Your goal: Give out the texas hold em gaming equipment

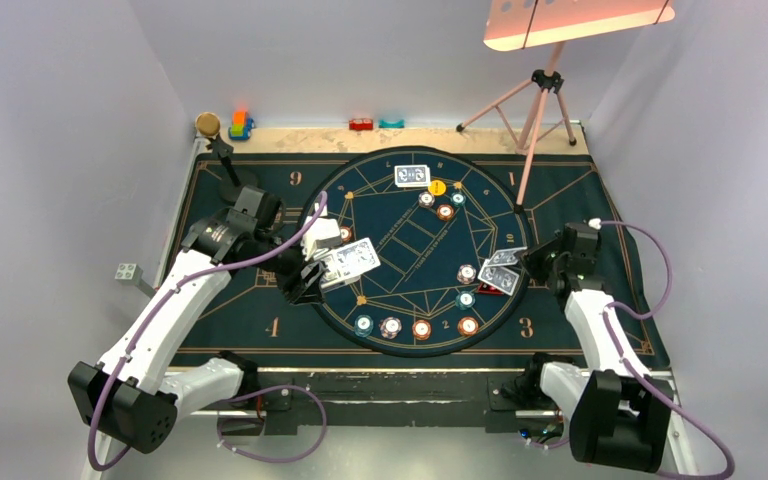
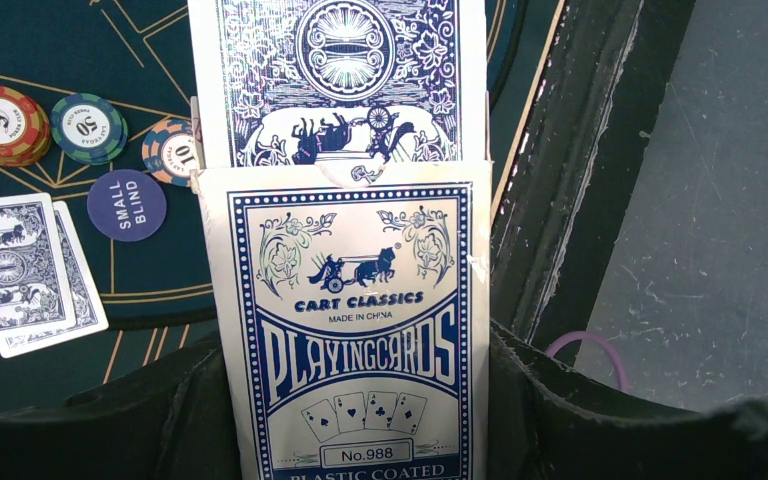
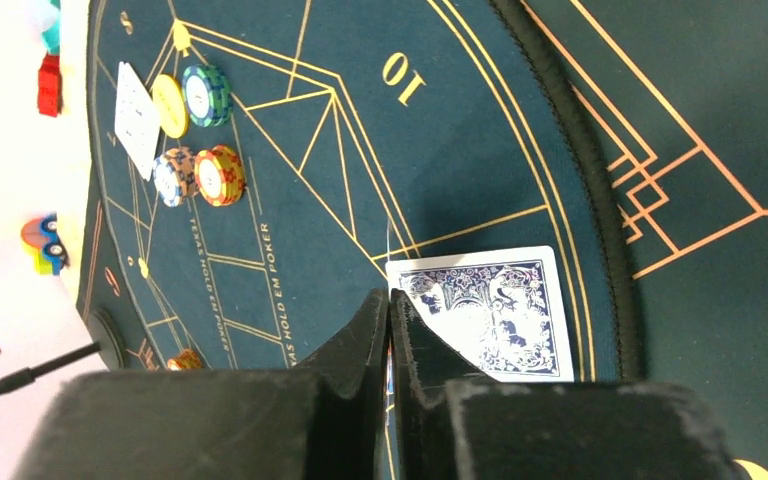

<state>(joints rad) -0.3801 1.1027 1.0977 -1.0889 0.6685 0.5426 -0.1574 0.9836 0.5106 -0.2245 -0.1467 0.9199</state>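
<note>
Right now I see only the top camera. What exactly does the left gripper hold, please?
Observer: The left gripper holds a card box printed "Playing Cards", with the deck sticking out of its open end.
Operator: Is the right gripper shut?
Observer: Yes. The right gripper has its fingers together, just beside a face-down card on the round mat.
Operator: Is anything hidden near the left one?
Observer: A blue disc reading "Small Blind", next to three chips.

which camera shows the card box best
Left wrist: the card box fills the middle of the frame, print readable, held in the left hand. Top view shows it small; right wrist does not show it.
</note>
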